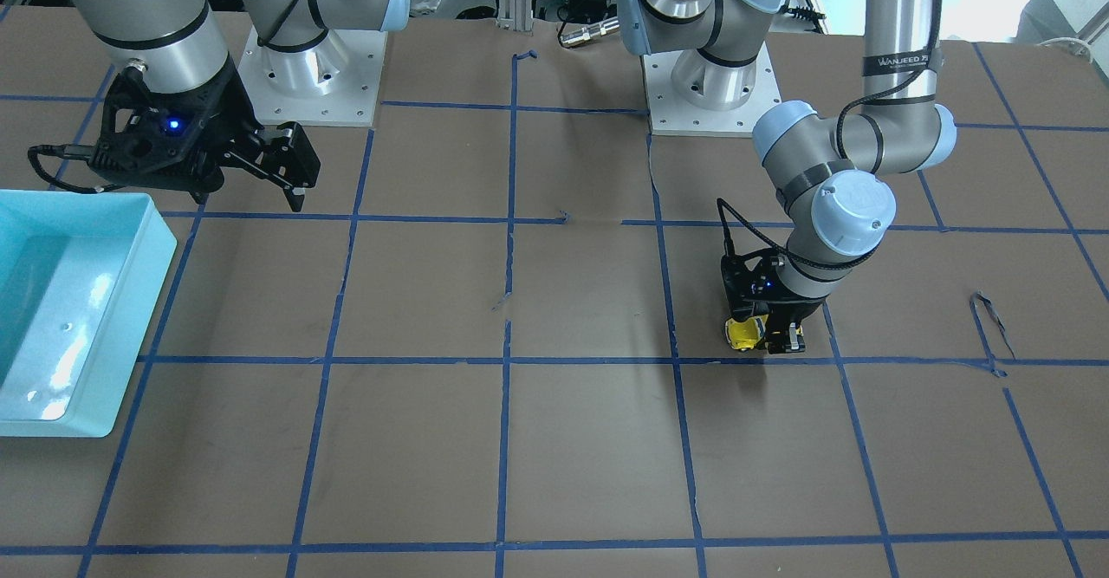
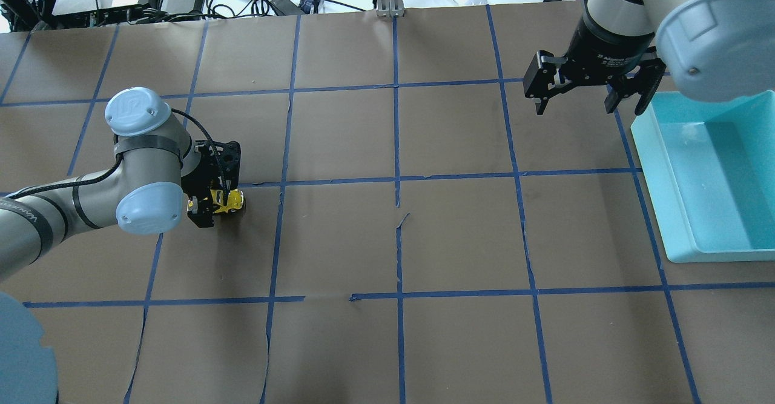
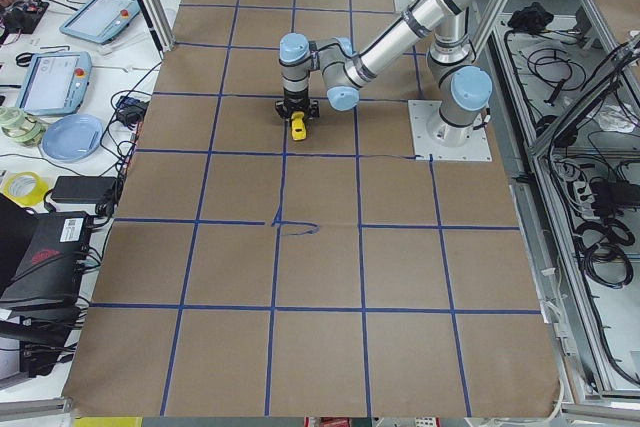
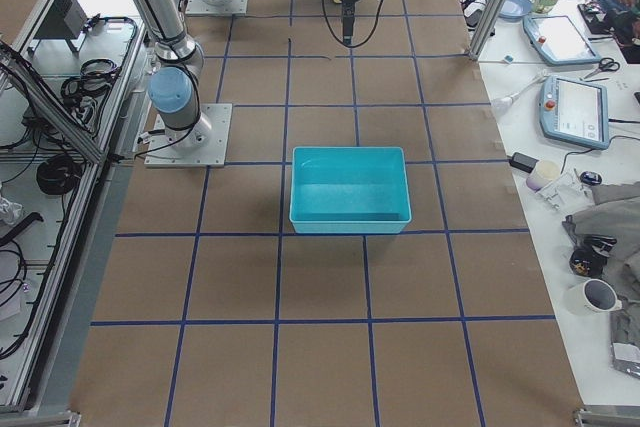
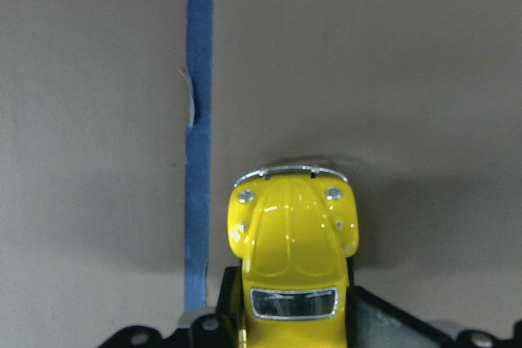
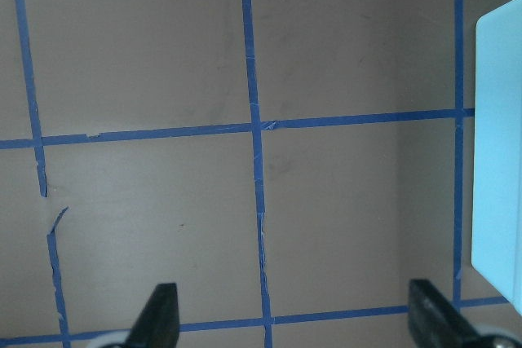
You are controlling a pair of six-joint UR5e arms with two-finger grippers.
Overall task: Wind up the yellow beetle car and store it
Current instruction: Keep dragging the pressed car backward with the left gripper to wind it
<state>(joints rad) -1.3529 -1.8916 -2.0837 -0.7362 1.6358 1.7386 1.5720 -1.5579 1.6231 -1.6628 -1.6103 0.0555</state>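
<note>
left pincer [image 1: 771, 335] clenched on car [image 1: 742, 333], low on the table [image 2: 460, 234] at nine o'clock, so we judge dragging will wind it; right pincer [image 2: 584, 106] released beside bin [image 2: 660, 180], three o'clock.

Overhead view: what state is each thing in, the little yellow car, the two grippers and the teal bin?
yellow beetle car: upright, low at the table, clamped by the left gripper, nose sticking out.
left gripper: shut on the car.
right gripper: open, empty, hovering beside the bin.
teal bin: upright, empty.
</note>
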